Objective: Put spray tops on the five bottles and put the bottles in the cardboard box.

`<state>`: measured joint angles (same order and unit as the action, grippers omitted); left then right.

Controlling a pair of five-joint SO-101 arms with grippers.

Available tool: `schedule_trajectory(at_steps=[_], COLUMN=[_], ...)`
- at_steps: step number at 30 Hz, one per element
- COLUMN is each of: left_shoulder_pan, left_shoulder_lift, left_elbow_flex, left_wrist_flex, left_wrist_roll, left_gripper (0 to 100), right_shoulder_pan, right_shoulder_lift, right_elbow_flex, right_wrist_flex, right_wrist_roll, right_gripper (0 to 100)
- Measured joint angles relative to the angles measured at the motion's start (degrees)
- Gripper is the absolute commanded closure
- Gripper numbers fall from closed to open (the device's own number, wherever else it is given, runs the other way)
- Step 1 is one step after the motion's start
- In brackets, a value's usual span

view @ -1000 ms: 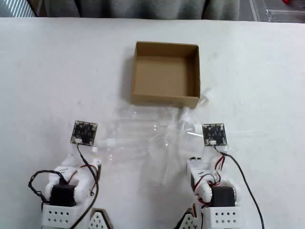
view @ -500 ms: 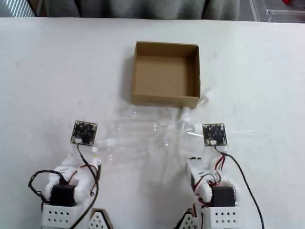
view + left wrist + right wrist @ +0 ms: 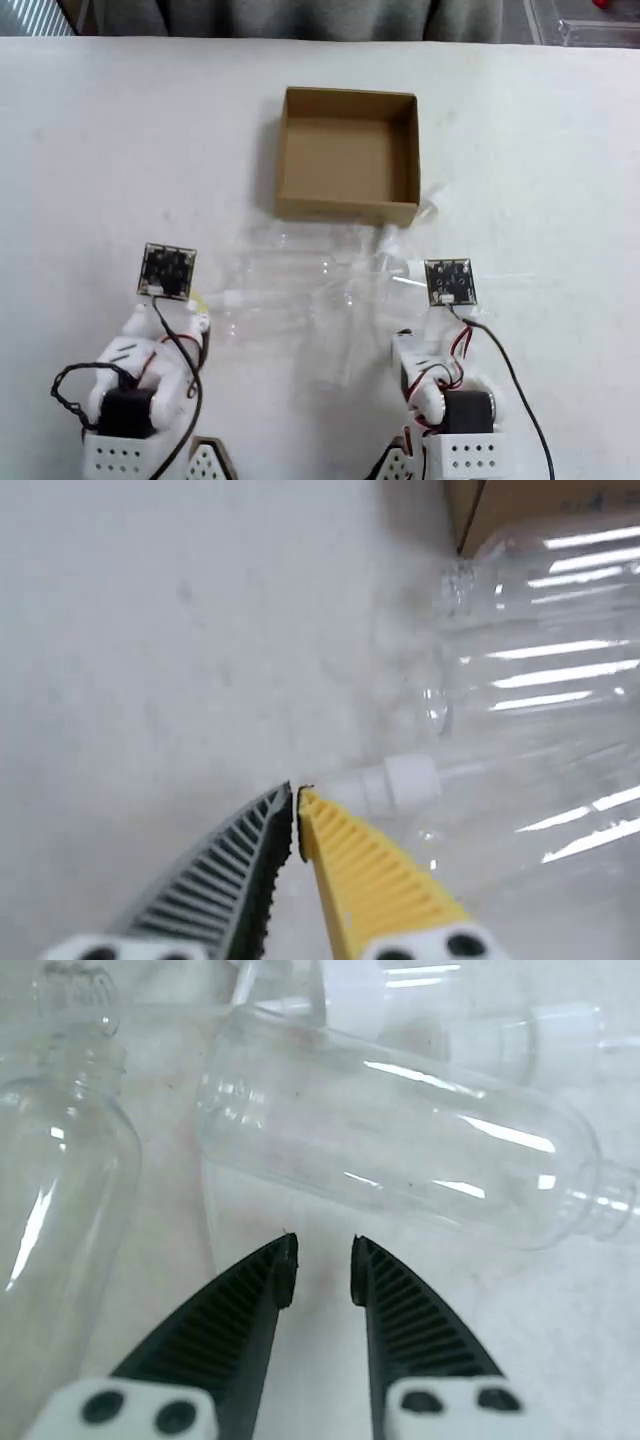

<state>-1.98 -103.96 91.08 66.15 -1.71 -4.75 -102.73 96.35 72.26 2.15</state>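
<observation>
Several clear plastic bottles (image 3: 300,285) lie on their sides on the white table between my two arms, near the front wall of the cardboard box (image 3: 345,208). My left gripper (image 3: 296,798), one finger grey and one yellow, is shut on nothing, its tips just short of a white spray top (image 3: 405,780) beside the clear bottles (image 3: 540,680). My right gripper (image 3: 320,1258) is slightly open and holds nothing. It hovers just short of a capless bottle (image 3: 400,1155) lying crosswise, with another bottle (image 3: 50,1200) to one side. White spray tops (image 3: 545,1030) lie beyond.
The box is open-topped with nothing inside and sits at the table's middle back. The white table (image 3: 120,150) is bare on both sides of the box. A clear plastic bin (image 3: 585,25) stands at the far right corner.
My left arm has shifted a little to the left and forward in the high view. The right arm and the bottles have stayed put.
</observation>
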Motion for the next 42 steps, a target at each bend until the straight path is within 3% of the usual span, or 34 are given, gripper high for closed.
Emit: schedule_trajectory(at_steps=[5, 12, 20, 25, 37, 42], left_shoulder_pan=[0.0, 1.05, 12.4, 14.77, 15.12, 16.62], left_shoulder_lift=[0.0, -0.88, -0.88, -0.88, 37.63, 43.25], left_elbow_flex=[-8.7, -23.03, -24.09, -24.09, -34.81, -36.84], left_wrist_flex=[1.93, 13.19, 14.51, 16.7, 14.24, 14.24], left_wrist_roll=[0.0, 0.0, -4.04, -1.49, 3.25, 4.4], left_gripper=[98, 98, 98, 98, 98, 98], right_shoulder_pan=[0.0, 0.0, 0.0, 0.0, 0.0, 0.0], right_shoulder_lift=[0.0, 0.0, 0.0, 0.0, 0.0, 0.0], right_elbow_flex=[0.0, 0.0, 0.0, 0.0, 0.0, 0.0], right_wrist_flex=[0.0, 0.0, 0.0, 0.0, 0.0, 0.0], right_wrist_roll=[0.0, 0.0, 0.0, 0.0, 0.0, 0.0], right_gripper=[92.4, 92.5, 92.5, 92.5, 92.5, 92.5])
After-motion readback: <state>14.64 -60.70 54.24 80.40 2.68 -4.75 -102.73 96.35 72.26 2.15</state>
